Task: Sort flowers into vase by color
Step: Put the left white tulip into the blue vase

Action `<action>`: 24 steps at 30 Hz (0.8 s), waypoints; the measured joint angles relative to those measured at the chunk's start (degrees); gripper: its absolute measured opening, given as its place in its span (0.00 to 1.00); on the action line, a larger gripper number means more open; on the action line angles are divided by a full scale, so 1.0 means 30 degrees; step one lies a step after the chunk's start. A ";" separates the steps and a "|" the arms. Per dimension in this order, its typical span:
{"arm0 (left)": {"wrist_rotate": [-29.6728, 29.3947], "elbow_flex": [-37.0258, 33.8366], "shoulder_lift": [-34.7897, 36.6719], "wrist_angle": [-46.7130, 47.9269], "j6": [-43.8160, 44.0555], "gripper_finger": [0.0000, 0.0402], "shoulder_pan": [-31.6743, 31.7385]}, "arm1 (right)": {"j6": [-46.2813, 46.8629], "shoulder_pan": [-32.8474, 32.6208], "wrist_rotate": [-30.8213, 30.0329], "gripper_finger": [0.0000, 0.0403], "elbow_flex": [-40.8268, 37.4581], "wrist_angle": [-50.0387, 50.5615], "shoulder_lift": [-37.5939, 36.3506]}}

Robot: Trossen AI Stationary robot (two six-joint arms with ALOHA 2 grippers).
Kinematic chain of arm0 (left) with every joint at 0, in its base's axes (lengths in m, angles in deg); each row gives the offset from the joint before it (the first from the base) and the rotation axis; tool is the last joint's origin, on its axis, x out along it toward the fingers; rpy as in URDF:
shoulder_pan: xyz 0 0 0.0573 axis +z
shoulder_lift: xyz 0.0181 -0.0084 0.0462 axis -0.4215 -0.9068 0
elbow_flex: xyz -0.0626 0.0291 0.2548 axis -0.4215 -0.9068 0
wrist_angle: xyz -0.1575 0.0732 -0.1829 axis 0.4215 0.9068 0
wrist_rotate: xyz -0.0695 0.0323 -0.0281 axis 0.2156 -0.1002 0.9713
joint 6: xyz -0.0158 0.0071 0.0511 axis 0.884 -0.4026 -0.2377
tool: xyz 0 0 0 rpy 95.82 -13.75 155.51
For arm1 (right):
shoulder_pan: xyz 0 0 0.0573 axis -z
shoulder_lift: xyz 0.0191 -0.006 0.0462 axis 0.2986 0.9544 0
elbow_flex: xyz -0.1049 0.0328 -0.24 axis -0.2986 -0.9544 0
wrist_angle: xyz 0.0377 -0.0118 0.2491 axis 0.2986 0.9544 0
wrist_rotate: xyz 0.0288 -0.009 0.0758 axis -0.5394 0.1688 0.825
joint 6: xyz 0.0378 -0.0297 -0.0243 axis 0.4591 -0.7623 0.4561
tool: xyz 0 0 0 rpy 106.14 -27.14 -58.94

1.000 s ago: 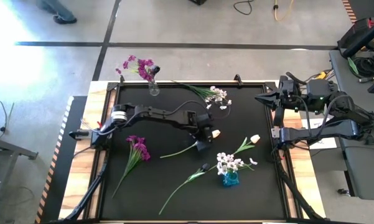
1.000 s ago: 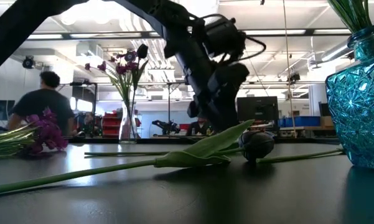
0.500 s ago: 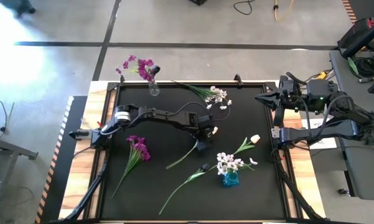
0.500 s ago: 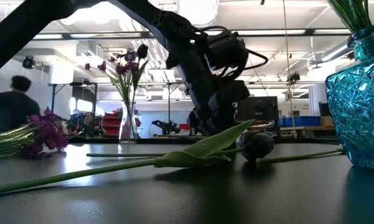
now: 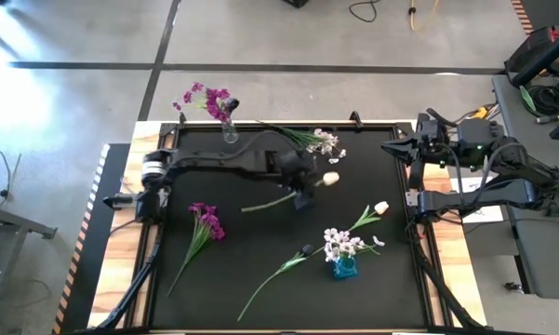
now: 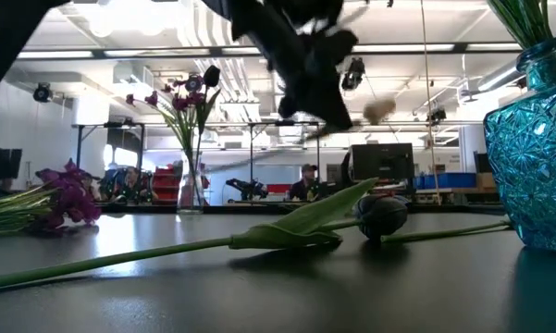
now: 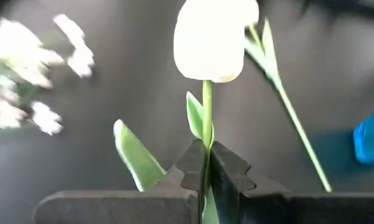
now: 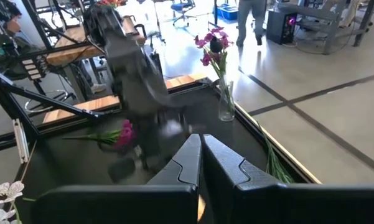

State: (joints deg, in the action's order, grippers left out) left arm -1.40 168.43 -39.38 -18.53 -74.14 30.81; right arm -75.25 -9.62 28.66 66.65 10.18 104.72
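Note:
My left gripper (image 5: 307,192) is over the middle of the black mat, shut on a cream-white tulip whose bud (image 5: 331,178) points toward the right edge. My right gripper (image 5: 391,147) waits shut at the mat's right edge. A clear glass vase (image 5: 230,134) with magenta flowers stands at the far edge. A blue vase (image 5: 344,268) with white blossoms stands near the front. Flat on the mat lie a magenta spray (image 5: 206,223), a white cluster flower (image 5: 322,141), a second cream tulip (image 5: 379,208) and a dark-budded flower (image 5: 305,249). My left gripper pinches the tulip's green stem (image 7: 206,152) between its two fingers, a short way below the bud (image 7: 215,38). The fingers come from above and lie across the stem. The tulip is lifted clear of the mat, and its long stem end (image 5: 251,207) trails toward the left.
The mat has a raised dark frame (image 5: 405,126) around it. Free mat lies at the near right corner and between the magenta spray and the left arm. In the low view the dark bud (image 6: 381,215) and its leaf lie in front, with the blue vase (image 6: 537,139) at the right.
My left gripper has shut on the tulip's stem, risen and swung toward the far edge. The tulip has left the mat and gone with it, its bud now farther back and its stem end drawn up from the mat.

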 joint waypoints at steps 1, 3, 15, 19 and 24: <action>-0.0139 -0.0029 0.0504 -0.0248 -0.0012 0.00 0.0063 | 0.0000 0.0000 -0.0007 0.02 -0.0007 -0.0007 0.0047; -0.0325 -0.0031 0.1654 -0.1275 -0.0009 0.00 0.0208 | -0.0069 0.0000 0.0000 0.03 -0.0039 -0.0061 0.0052; 0.0218 -0.0068 0.5546 -0.8521 -0.0028 0.00 0.0926 | 0.0607 0.0000 0.1141 0.25 -0.0317 -0.3702 0.0992; 0.0648 -0.0052 0.5696 -1.1137 0.0064 0.00 0.0966 | 0.1050 -0.0007 0.2045 0.32 -0.0517 -0.5576 0.1881; 0.1246 -0.0052 0.5728 -1.2668 0.0321 0.00 0.0966 | 0.1238 -0.0216 0.2908 0.38 -0.0597 -0.8427 0.3477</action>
State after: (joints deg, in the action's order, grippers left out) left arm 2.34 168.28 -22.20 -56.53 -73.18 33.70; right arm -71.54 -10.27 37.38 64.86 -15.10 115.15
